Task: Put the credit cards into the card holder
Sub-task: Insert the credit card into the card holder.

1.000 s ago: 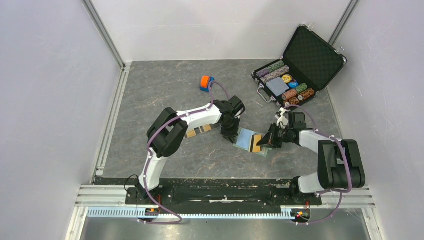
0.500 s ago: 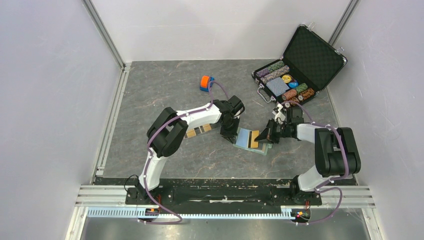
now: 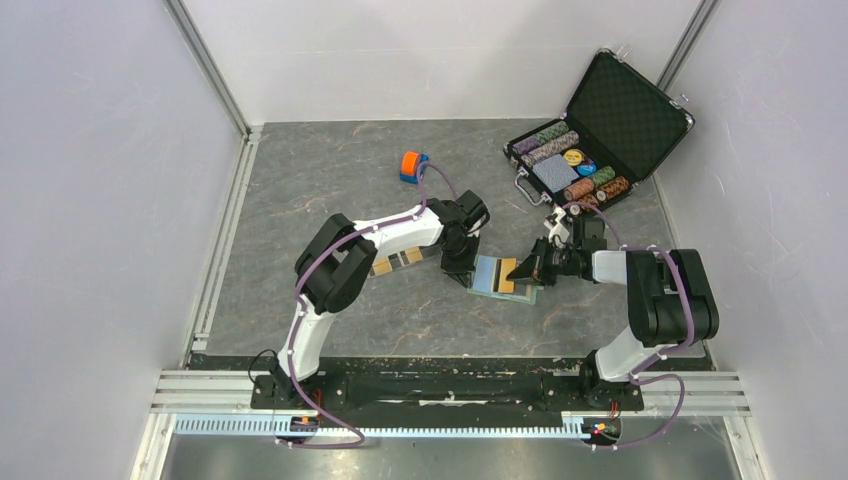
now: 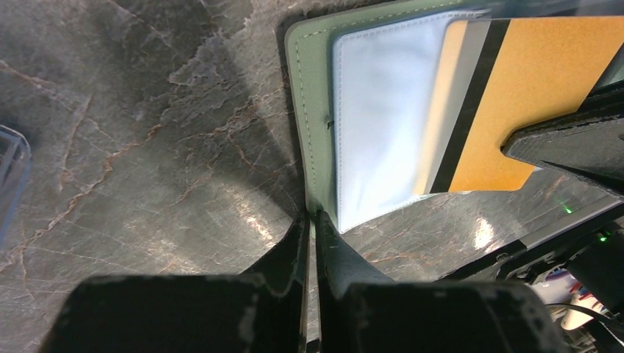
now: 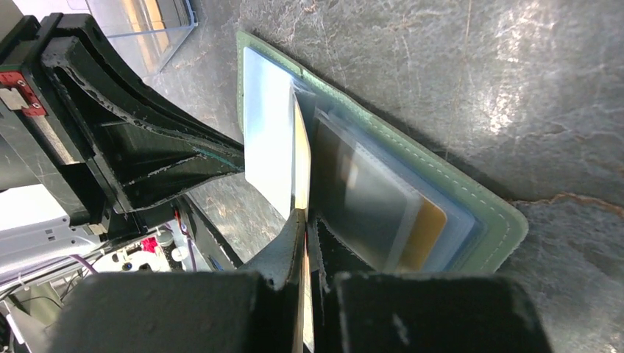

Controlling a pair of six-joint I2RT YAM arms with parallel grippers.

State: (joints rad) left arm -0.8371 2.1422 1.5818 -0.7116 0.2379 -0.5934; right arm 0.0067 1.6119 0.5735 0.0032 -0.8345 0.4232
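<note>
Green wallet (image 4: 313,88) lies open, its corner pinched by your left gripper (image 4: 313,217) reaching rightward; your right gripper (image 5: 305,217), wrist low, clamps the orange card (image 4: 544,95) over it

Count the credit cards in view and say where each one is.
4: an orange card in the right gripper, at the card holder; a pocketed card inside it; two more cards in the clear tray under the left arm. More may be hidden there.
</note>
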